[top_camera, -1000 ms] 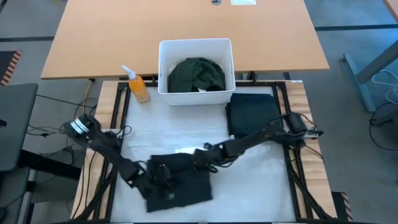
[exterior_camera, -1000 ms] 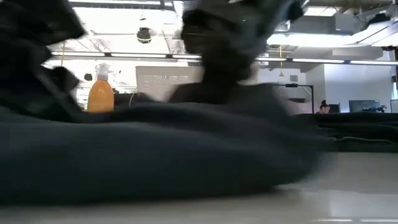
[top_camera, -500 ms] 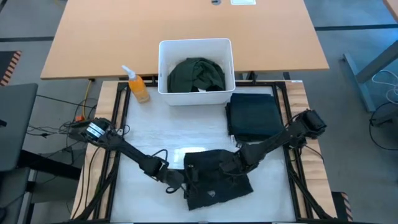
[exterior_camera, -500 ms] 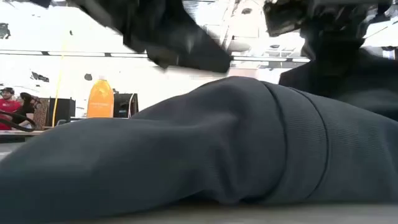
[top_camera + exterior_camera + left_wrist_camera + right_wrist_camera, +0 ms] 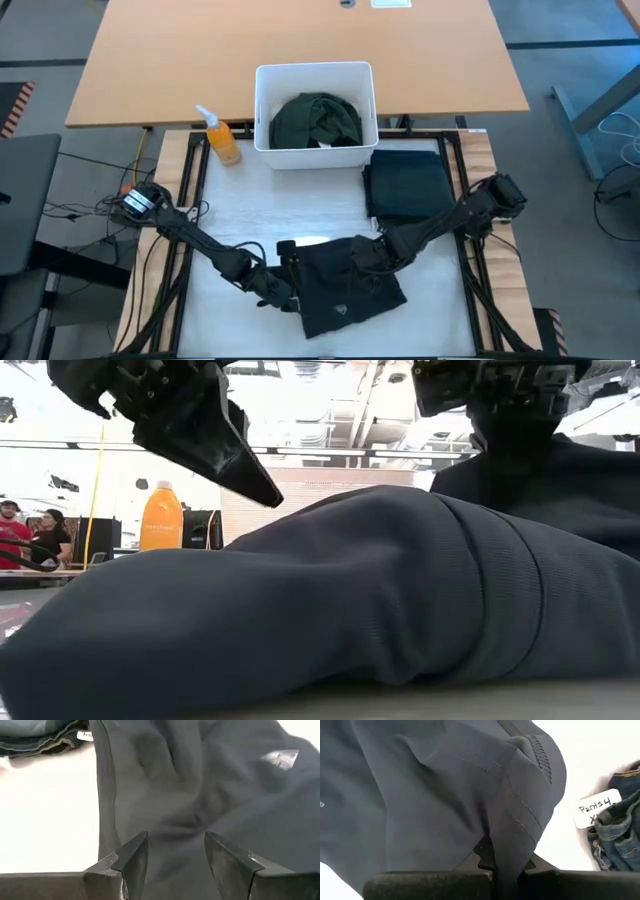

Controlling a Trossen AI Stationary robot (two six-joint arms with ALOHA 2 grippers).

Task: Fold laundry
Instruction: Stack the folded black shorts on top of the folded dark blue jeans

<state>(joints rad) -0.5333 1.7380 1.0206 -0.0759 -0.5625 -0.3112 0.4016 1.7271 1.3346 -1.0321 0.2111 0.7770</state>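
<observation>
The right gripper (image 5: 506, 862) is clenched on a fold of the dark charcoal garment (image 5: 345, 290) on the table (image 5: 440, 310). The left gripper (image 5: 175, 852) hovers over it, fingers spread and empty.

Charcoal garment (image 5: 345, 290) no longer at table's near-left, now near middle, dragged rightward; since half a second ago only slight shift; left claw (image 5: 287, 297) moves from garment's left side to its left edge, fingers apart; right claw (image 5: 357, 257) follows rightward, pinching garment's upper edge; right arm now bent back toward right.
</observation>
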